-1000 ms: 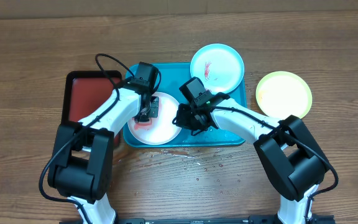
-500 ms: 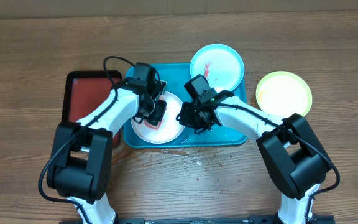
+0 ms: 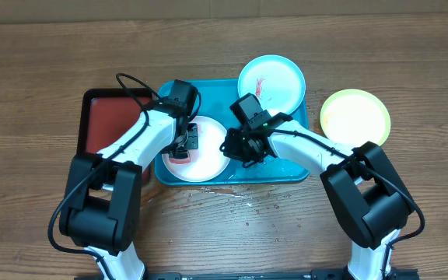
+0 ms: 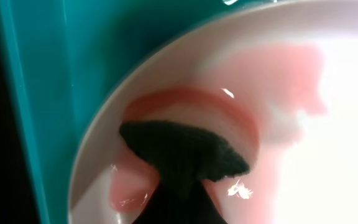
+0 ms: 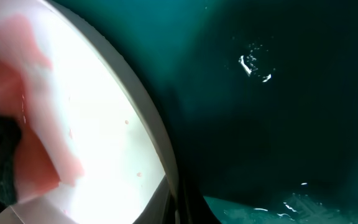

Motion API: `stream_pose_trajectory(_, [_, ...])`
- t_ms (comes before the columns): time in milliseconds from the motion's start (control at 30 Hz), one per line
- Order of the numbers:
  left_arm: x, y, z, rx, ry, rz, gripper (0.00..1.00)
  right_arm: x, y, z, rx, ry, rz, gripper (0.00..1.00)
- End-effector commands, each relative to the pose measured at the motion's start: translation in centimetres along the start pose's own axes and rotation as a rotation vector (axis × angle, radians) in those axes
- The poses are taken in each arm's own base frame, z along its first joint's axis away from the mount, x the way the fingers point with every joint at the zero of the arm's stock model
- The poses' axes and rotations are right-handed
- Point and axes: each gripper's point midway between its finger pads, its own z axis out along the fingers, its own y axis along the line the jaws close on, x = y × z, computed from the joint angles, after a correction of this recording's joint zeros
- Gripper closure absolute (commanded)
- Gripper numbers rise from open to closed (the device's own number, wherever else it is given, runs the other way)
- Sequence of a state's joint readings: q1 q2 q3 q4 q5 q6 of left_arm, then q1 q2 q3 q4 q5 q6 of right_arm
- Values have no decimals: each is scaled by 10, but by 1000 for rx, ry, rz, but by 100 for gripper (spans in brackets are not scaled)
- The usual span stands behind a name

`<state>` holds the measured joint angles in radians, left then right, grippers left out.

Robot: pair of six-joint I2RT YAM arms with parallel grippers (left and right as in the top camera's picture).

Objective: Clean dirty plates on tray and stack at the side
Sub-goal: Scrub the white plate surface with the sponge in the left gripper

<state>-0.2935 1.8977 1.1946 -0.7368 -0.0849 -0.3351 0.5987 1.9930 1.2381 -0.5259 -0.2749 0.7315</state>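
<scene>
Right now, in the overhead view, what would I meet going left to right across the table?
dark red tray → white plate → cyan plate → yellow-green plate. The turquoise tray is left out because it overlaps two plates.

The dark red black-rimmed tray (image 3: pixel 103 123) is sitting on the wooden table (image 3: pixel 37 70), far left, and water droplets (image 3: pixel 245 197) are glistening near the front edge.

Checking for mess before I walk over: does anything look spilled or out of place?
Liquid droplets dot the table just in front of the tray. The light cyan plate straddles the tray's back rim, partly overhanging it.
</scene>
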Motion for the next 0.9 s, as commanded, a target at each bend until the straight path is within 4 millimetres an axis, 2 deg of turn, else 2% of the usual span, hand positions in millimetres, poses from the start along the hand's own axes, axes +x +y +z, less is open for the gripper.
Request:
stream_pose_trajectory(0, [42, -59, -8, 397, 159, 265, 96, -7, -12, 5, 26, 0, 25, 96])
stream_pose_trajectory(33, [48, -72, -15, 493, 168, 313, 95, -7, -13, 4, 26, -1, 27, 96])
stream_pose_trajectory(67, [49, -76, -16, 510, 168, 320, 96, -8, -13, 4, 25, -2, 28, 96])
stream_pose_trajectory(133, [47, -76, -15, 496, 156, 331, 96, -9, -14, 4, 25, -3, 31, 96])
stream_pose_trajectory(300, [26, -66, -5, 375, 77, 297, 96, -9, -14, 4, 23, -1, 33, 96])
stream_pose_trajectory(433, [-13, -19, 6, 57, -70, 51, 96, -9, -14, 4, 24, -2, 33, 96])
stream_pose_trajectory(500, [-26, 18, 3, -147, -158, -156, 96, -9, -14, 4, 24, -2, 33, 96])
stream_pose_trajectory(600, [-34, 40, -4, -262, -229, -248, 96, -9, -14, 4, 24, -2, 33, 96])
stream_pose_trajectory(700, [-35, 39, -4, -261, -230, -243, 96, -9, -15, 4, 26, -3, 33, 96])
stream_pose_trajectory(800, [-31, 24, 1, -186, -183, -135, 96, -9, -15, 4, 26, -4, 33, 96])
stream_pose_trajectory(867, [-30, 4, 4, -82, -152, 4, 96, -8, -15, 4, 26, 3, 34, 96])
